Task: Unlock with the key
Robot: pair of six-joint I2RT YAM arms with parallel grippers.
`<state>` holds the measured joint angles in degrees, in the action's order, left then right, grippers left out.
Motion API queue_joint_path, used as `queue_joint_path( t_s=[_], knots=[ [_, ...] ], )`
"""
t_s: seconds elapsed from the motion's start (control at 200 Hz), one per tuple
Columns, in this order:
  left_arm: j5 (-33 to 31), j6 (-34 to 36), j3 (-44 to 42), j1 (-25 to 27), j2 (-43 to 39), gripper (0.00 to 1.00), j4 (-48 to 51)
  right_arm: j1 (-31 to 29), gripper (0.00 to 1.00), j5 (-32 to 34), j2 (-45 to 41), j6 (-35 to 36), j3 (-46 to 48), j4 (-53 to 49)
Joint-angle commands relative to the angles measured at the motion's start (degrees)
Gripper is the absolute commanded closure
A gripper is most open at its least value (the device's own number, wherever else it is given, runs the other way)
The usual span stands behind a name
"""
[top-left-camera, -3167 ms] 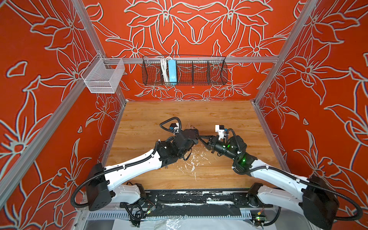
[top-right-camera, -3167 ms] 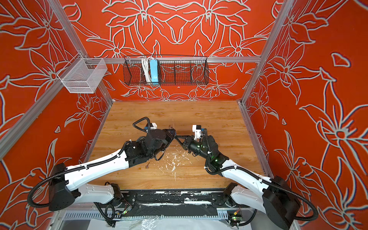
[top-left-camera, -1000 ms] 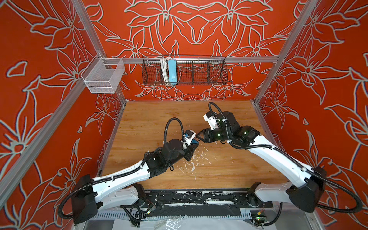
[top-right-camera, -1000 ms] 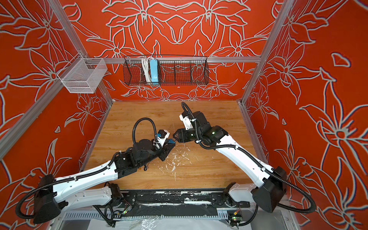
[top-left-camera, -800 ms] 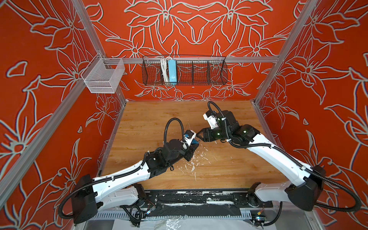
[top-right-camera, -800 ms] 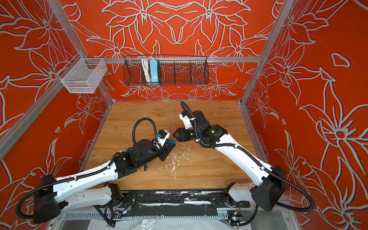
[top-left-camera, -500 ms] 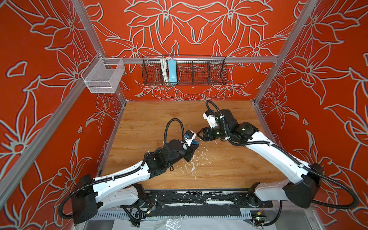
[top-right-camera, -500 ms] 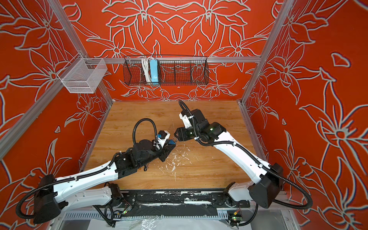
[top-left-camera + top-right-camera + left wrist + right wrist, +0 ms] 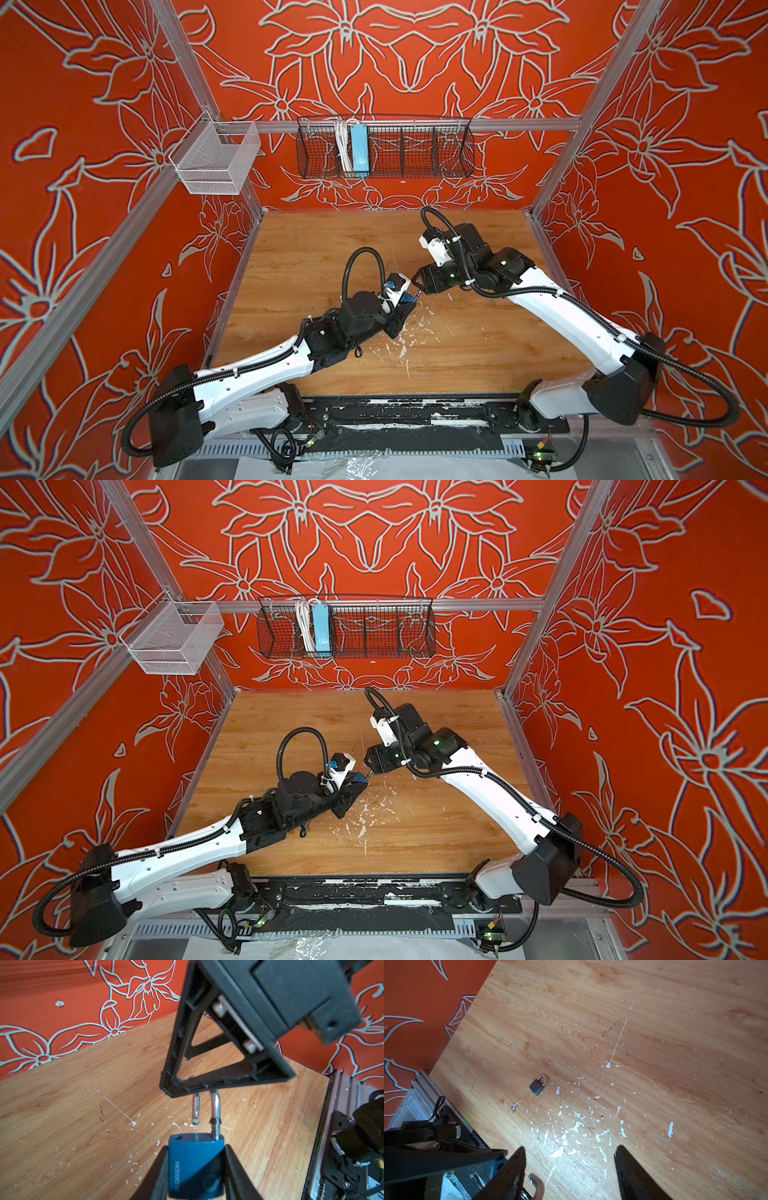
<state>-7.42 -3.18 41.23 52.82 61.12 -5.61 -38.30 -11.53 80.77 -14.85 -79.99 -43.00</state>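
Observation:
My left gripper (image 9: 196, 1147) is shut on a blue padlock (image 9: 195, 1163), held above the wooden table (image 9: 311, 249) near its middle in both top views (image 9: 405, 305) (image 9: 355, 785). Its silver shackle (image 9: 215, 1109) stands open, with one leg out of the body. My right gripper (image 9: 569, 1148) is open right at the shackle's top (image 9: 538, 1186), which lies just inside one finger (image 9: 515, 1167). In the right wrist view a small key (image 9: 515, 1105) on a ring lies on the table beside a dark padlock (image 9: 537, 1085). The blue padlock's keyhole end is hidden.
A black wire basket (image 9: 384, 145) with a blue box hangs on the back wall, and a white mesh basket (image 9: 216, 160) hangs at the back left. Orange walls close in three sides. White paint flecks (image 9: 401, 345) mark the table's middle.
My right gripper has opened wider and drifted slightly back at the shackle. The left arm has held the blue padlock still over the last second.

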Motion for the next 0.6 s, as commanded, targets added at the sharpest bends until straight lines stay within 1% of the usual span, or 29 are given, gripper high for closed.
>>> queue_joint_path(
  t_s=[0.0, 0.25, 0.485, 0.595],
  knots=[
    [-0.03, 1.07, -0.34, -0.26, -1.8, 1.0, -3.97, 0.34, 0.3, 2.12, 0.17, 3.02, -1.02, -3.64],
    [-0.31, 0.74, -0.77, -0.26, -2.24, 1.0, -4.59, 1.2, 0.29, 0.41, -1.31, 3.76, 0.38, -3.79],
    [-0.24, 0.13, -1.58, -0.26, -2.5, 1.0, -6.73, 3.08, 0.28, -3.94, -3.32, 2.44, 3.55, -1.63],
    [-0.31, -0.07, -1.61, -0.26, -2.24, 1.0, -7.37, 3.92, 0.29, -6.98, -3.88, 2.06, 4.41, -0.87]
  ],
)
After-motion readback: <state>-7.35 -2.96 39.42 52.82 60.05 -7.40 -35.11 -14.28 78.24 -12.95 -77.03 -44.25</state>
